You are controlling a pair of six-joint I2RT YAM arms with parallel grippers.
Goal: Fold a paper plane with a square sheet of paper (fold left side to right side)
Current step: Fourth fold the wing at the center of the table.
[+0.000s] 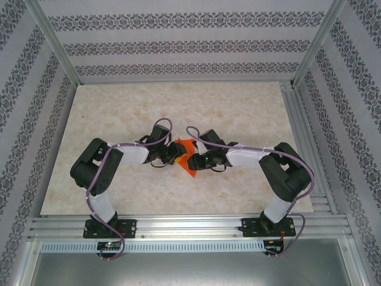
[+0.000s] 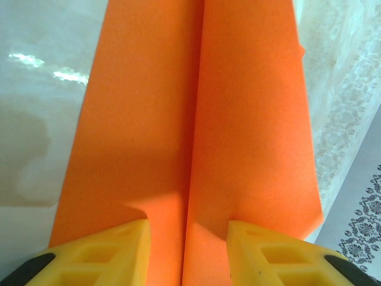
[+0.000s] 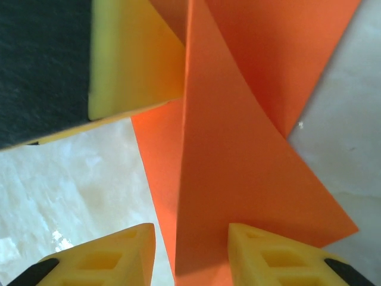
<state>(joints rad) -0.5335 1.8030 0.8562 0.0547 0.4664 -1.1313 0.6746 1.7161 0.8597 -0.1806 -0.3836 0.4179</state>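
1. The paper plane [image 1: 182, 145] lies near the middle of the pale marbled surface [image 1: 238, 107], a bright orange folded sheet between the two arms.
2. The left tool [image 1: 172, 152] meets it from 9 o'clock and the right tool [image 1: 197, 159] from 3 o'clock, the two close together over the paper.
3. From the left wrist, the left tool's yellow fingers [image 2: 101, 256] stand spread. The paper's centre crease runs from 6 to 12 o'clock through the gap between them, unpinched.
4. From the right wrist, the right tool's fingers [image 3: 286, 256] are likewise spread. A raised orange flap stands on edge in the gap, leaning towards 3 o'clock.
5. In that view a yellow finger of the left tool sits at 10 o'clock, just beside the flap.
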